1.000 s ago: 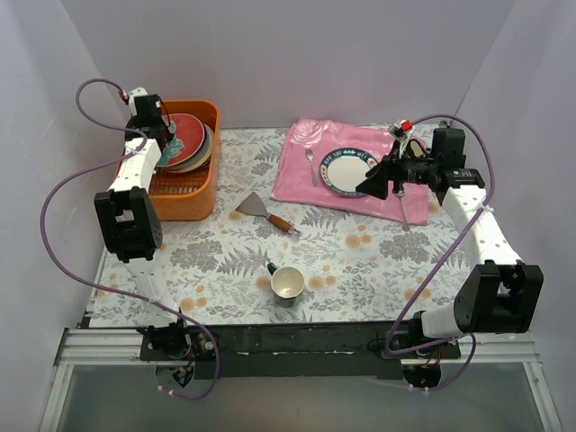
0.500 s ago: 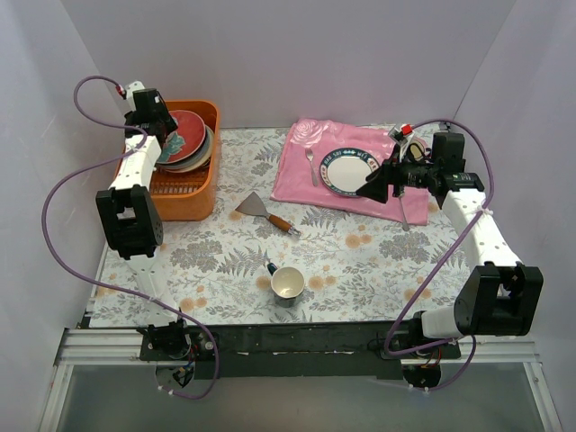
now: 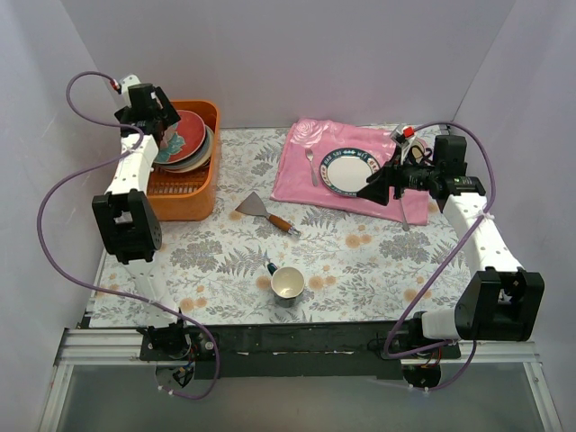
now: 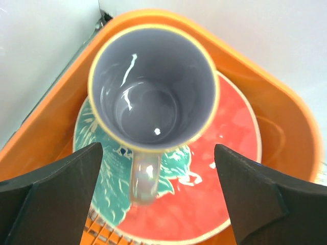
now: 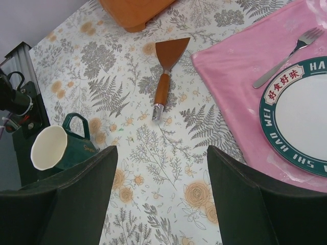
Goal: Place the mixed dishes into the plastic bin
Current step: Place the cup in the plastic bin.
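The plastic bin (image 3: 184, 200) is orange and stands at the back left; its rim (image 4: 278, 104) fills the left wrist view. Inside it, a stack of mixed dishes is topped by a red plate with a teal leaf pattern. A lilac mug (image 4: 153, 87) stands upright on that plate, handle towards the camera. My left gripper (image 3: 165, 126) (image 4: 158, 204) hangs just above the mug, open, with its fingers apart on either side of the handle and touching nothing. My right gripper (image 3: 369, 189) (image 5: 161, 204) hovers open and empty over the floral tablecloth, beside the pink cloth.
A blue-rimmed white plate (image 3: 349, 169) (image 5: 301, 117) and a fork (image 3: 310, 164) (image 5: 288, 53) lie on a pink cloth (image 3: 297, 175) at the back right. A wooden-handled spatula (image 3: 268, 213) (image 5: 166, 71) lies mid-table. A dark green mug with cream inside (image 3: 286, 283) (image 5: 59, 148) lies near the front.
My left gripper has opened, let go of the lilac mug onto the plate in the bin, and drawn up and back. The right arm has stayed still.
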Tool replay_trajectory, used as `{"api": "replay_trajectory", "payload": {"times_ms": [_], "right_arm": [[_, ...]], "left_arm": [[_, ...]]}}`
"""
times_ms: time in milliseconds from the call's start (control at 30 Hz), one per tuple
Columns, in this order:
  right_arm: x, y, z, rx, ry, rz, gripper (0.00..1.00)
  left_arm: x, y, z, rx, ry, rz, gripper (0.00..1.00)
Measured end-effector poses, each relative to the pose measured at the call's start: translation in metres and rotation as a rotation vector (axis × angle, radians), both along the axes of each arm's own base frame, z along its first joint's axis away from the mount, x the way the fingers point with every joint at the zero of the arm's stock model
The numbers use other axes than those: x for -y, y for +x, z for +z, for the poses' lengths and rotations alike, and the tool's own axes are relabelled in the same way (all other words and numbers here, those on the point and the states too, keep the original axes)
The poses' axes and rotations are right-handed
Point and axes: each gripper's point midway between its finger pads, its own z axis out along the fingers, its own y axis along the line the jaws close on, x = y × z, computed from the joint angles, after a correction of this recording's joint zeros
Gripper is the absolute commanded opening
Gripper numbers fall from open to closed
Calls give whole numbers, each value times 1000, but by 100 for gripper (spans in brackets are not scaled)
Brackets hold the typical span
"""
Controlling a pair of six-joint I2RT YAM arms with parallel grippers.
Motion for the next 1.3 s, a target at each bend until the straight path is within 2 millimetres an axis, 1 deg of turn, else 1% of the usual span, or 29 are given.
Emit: {"api": "replay_trajectory", "payload": {"times_ms": [33,67,267,433,500,667,833,1133,1200,1300], "right_arm": [[0,-1,0,2,0,0,78],[0,-2,-1,1,0,1,78],[0,-2,0,13,-3,6,79],[1,-6,-1,48,-24,28,79],[1,-9,-2,56,-31,41,80],[1,-15,-6,81,-47,74,80],[0,-24,-3,126,-56,112,80],[-3,-39,-1,185,-50,193,80],[-3,-40,-2,197,-50,206,80],[-4,-45,-3,210,-48,229,80]], "left_arm": [[0,-3,7,7,0,0,98],[1,-6,14,17,1,-1,98],[8,-31,66,97,-6,-18,98],[20,-57,90,125,-42,-60,98],[26,-66,94,133,-67,-81,98],[43,-86,94,124,-138,-144,98],[65,-105,98,129,-204,-231,98],[111,-160,117,180,-307,-434,98],[117,-168,122,195,-318,-462,98],[127,-177,119,195,-352,-503,98]]}}
